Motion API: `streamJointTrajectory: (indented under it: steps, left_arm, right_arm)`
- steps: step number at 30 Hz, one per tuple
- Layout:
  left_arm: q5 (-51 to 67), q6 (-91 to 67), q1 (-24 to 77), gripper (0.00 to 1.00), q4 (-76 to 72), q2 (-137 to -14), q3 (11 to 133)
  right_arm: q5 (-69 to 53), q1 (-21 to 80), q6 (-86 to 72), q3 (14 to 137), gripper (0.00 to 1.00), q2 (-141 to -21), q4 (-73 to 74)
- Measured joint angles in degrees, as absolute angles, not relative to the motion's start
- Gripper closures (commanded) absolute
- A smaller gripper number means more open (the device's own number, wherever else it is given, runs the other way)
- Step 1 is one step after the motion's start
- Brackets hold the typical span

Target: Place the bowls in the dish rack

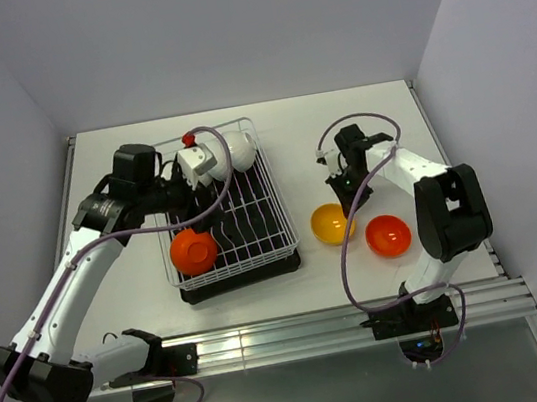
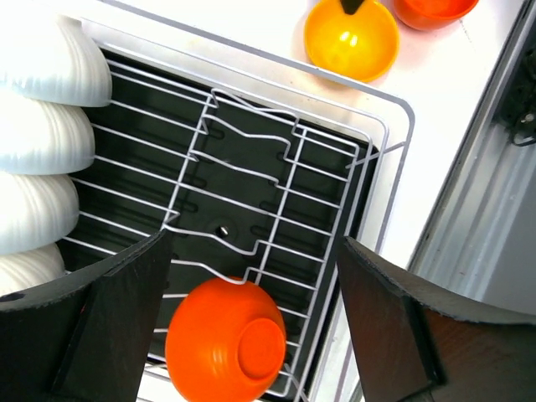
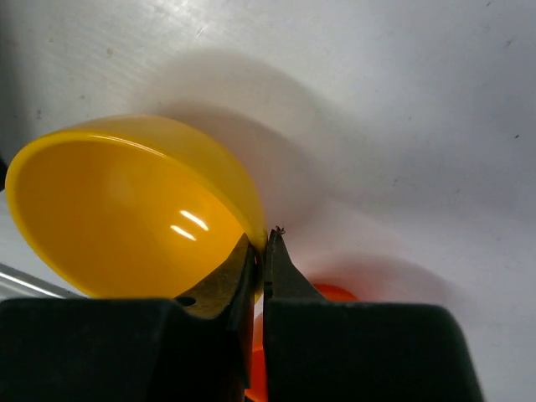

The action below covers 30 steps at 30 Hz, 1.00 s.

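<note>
The white wire dish rack (image 1: pixel 281 210) on its black tray holds several white bowls (image 1: pixel 237 151) at its far end and a red-orange bowl (image 1: pixel 194 251) on edge at its near end. My left gripper (image 1: pixel 210 202) is open and empty above the rack; its view shows the red-orange bowl (image 2: pixel 222 339) between and below the fingers, and the white bowls (image 2: pixel 42 134) at left. My right gripper (image 1: pixel 348 205) is shut on the rim of the yellow-orange bowl (image 1: pixel 331 223), right of the rack. In the right wrist view the gripper (image 3: pixel 265 239) pinches that tilted bowl (image 3: pixel 126 209).
A second red-orange bowl (image 1: pixel 388 236) sits open side up on the table, right of the yellow one; it also shows in the right wrist view (image 3: pixel 335 291). The rack's middle slots (image 2: pixel 251 193) hold nothing. Walls close in the table on three sides.
</note>
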<state>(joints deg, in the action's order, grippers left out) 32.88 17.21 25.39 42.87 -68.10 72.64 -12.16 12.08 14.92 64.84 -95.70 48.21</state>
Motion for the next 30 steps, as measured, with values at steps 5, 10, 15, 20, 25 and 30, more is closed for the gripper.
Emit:
streamJointTrajectory:
  steps: [5, 10, 15, 20, 25, 30]
  left_arm:
    - [31.94, 20.64, 25.65, 0.12, 39.40, -64.99, 68.69]
    - [31.53, 25.12, 27.07, 0.03, 33.89, -61.39, 66.19]
    - [30.46, 31.29, 31.68, 0.01, 27.86, -61.06, 66.08]
    - [29.26, 42.98, 37.95, 0.00, 23.07, -59.86, 64.07]
    - [29.63, 56.82, 41.89, 0.01, 17.98, -55.20, 58.22]
    - [30.87, 68.45, 47.97, 0.01, 15.22, -52.90, 54.41]
  right_arm:
    - [-16.29, 10.04, 15.88, 62.54, 1.00, -89.80, 49.89]
    - [-21.91, 5.08, 16.73, 63.31, 1.00, -80.53, 53.45]
    - [-30.04, 2.96, 17.34, 67.81, 1.00, -75.90, 58.30]
    - [-40.21, 2.96, 17.69, 72.05, 1.00, -74.91, 62.08]
    - [-49.10, 2.94, 17.85, 74.00, 1.00, -74.37, 64.62]
    - [-56.18, 2.98, 19.66, 74.67, 1.00, -75.83, 68.27]
